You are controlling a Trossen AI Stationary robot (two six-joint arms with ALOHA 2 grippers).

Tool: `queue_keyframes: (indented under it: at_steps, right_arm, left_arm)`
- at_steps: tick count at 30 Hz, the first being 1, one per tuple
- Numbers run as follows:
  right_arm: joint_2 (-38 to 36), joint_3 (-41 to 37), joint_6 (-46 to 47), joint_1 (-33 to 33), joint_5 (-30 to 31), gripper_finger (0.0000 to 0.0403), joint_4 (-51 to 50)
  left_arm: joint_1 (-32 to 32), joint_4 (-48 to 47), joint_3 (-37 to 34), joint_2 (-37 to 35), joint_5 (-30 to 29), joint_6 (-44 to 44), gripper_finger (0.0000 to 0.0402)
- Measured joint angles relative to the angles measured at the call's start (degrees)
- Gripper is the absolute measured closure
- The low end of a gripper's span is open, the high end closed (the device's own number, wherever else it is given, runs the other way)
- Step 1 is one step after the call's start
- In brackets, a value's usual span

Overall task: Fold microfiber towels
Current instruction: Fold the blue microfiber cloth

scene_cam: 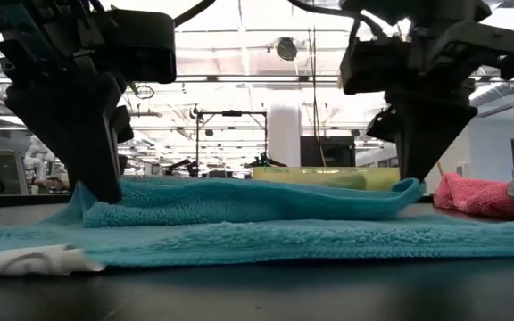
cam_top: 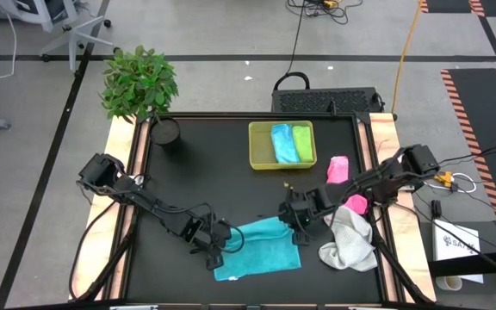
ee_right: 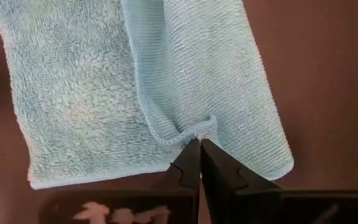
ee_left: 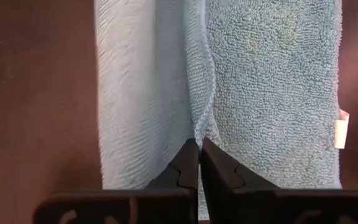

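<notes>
A teal towel (cam_top: 265,245) lies on the black table near the front edge. A strip along its far side is folded over on top (scene_cam: 248,201), and a white label (scene_cam: 34,259) sits at its near left corner. My left gripper (cam_top: 222,247) is shut on the towel at its left end (ee_left: 199,144). My right gripper (cam_top: 298,226) is shut on it at its right end (ee_right: 199,142). Folded light blue (cam_top: 282,143) and lime green (cam_top: 301,143) towels lie in the yellow-green tray (cam_top: 258,146). A pink towel and a crumpled white one (cam_top: 349,241) lie to the right. My left gripper pinches the hemmed edge (ee_left: 197,127) of the folded-over strip between its two fingertips, at the towel's left end. The fingers point down from above. The held edge rests low on the flat layer (scene_cam: 92,209). My right gripper pinches the hemmed edge (ee_right: 194,130) of the folded-over strip between its two fingertips, near the towel's right end, where the hem puckers. The fingers point down from above. The held edge sits just above the flat layer (scene_cam: 409,192).
A potted plant (cam_top: 140,82) stands at the table's far left. The tray stands at the far middle. The white and pink towels lie close to my right arm. Bare black table (cam_top: 205,172) lies between the tray and the teal towel.
</notes>
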Motion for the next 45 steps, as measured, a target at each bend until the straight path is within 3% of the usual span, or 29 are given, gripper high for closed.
queue_keyframes:
  at_steps: [14, 23, 31, 45]
  right_arm:
    - [-0.37, 0.58, 2.06, 0.82, -0.96, 0.0403, 3.82]
    - [-5.85, 0.60, 6.59, 1.53, -1.23, 0.0403, 3.97]
    - [-6.22, 0.64, 12.35, 6.45, -0.86, 0.0403, 3.92]
    - [-1.97, 0.66, 25.36, 14.52, 6.42, 0.0403, 9.82]
  left_arm:
    - [0.00, 1.78, 0.00, -2.23, 3.31, -0.15, 0.0397]
    - [-0.46, -2.15, 0.02, -7.10, 3.15, -0.52, 0.0399]
    - [-2.27, -1.82, 0.04, -7.26, 5.67, -2.52, 0.0400]
    - [-7.41, -1.87, 0.04, -7.23, 6.87, -4.76, 0.0401]
